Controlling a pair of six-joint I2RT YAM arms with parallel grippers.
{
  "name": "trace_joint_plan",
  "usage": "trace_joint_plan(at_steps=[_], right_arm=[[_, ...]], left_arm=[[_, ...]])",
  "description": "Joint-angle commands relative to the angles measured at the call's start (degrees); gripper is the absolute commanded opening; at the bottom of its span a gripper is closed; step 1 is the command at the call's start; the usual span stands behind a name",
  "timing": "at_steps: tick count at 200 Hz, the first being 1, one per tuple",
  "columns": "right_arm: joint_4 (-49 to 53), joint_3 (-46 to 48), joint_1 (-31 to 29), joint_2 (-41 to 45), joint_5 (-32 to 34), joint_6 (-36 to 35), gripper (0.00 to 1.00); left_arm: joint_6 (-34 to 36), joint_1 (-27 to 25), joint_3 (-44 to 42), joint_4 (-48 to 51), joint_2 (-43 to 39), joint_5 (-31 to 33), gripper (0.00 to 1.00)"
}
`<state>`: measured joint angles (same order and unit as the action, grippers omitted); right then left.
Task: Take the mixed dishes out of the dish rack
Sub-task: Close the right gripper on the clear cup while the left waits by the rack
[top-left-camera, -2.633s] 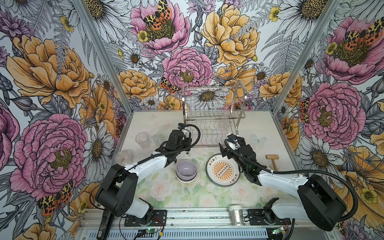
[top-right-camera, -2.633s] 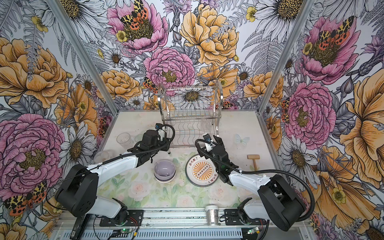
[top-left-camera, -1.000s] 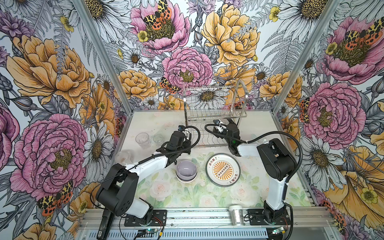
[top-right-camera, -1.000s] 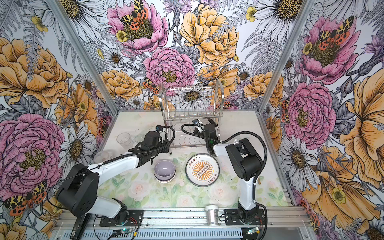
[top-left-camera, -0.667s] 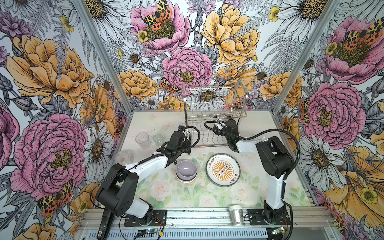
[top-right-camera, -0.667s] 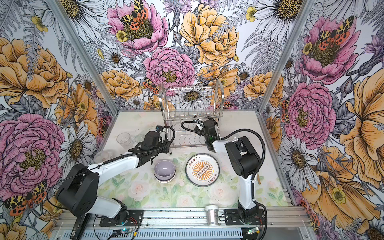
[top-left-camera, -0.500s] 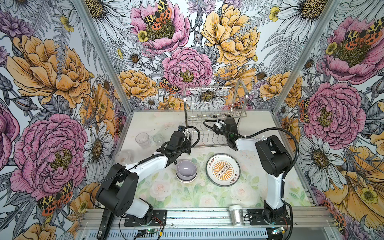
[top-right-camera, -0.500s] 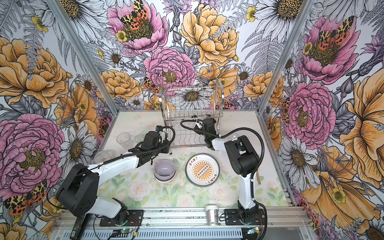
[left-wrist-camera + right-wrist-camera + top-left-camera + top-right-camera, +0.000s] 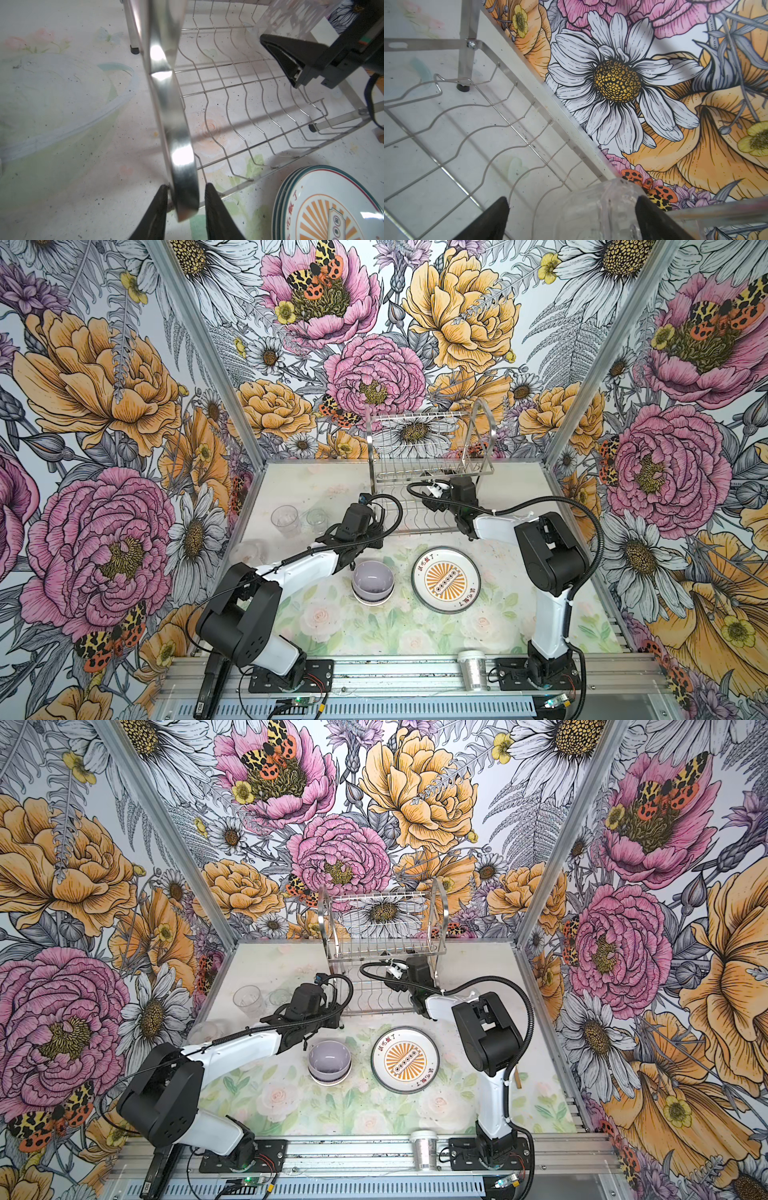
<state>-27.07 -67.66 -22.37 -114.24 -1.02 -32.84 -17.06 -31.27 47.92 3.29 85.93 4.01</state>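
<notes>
**Chrome rack braced, glass framed for the pick**

Chrome wire makes up the dish rack [image 9: 430, 448], which stands at the back of the surface [image 9: 519, 497]; its upper tier looks bare in both top views. The left tool [image 9: 186, 186] is clamped narrow on the rack's arched side frame, which should stop the rack sliding. The right tool [image 9: 572, 200] stands wide inside the lower tier, with a clear glass [image 9: 600, 209] between its fingers. One finger is against the glass and the other is apart.

To do this well, the right tool should centre on the glass and close gently. It should then lift clear of the wavy wires before drawing out under the upper tier.

In the earliest picture the right arm hung over the stacked plates [image 9: 446, 580] beside the lavender bowl [image 9: 372, 583]. It has since swung into the rack, while the left arm has barely moved.
</notes>
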Motion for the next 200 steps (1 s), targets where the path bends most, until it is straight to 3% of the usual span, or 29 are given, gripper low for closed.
trace_joint_plan(at_steps=[1, 89, 155, 200], right_arm=[[3.20, 1.43, 0.22, 1.55, -5.83, 3.10, 0.96], [-1.47, 2.97, 0.49, 6.20, -9.92, 6.47, 0.96], [-2.23, 0.94, 0.66, 4.06, 2.33, 2.93, 1.00], [-2.44, -0.24, 1.17, 1.58, 6.10, 1.90, 1.00]], left_arm=[[-0.01, -0.37, 2.05, 0.39, 0.40, -1.01, 0.33], [-0.03, -0.81, 2.61, 0.76, 1.17, -1.04, 0.33], [0.13, -1.01, 2.89, 0.80, 1.64, -1.16, 0.33], [0.03, -1.13, 2.71, 1.03, 1.61, -0.96, 0.33]])
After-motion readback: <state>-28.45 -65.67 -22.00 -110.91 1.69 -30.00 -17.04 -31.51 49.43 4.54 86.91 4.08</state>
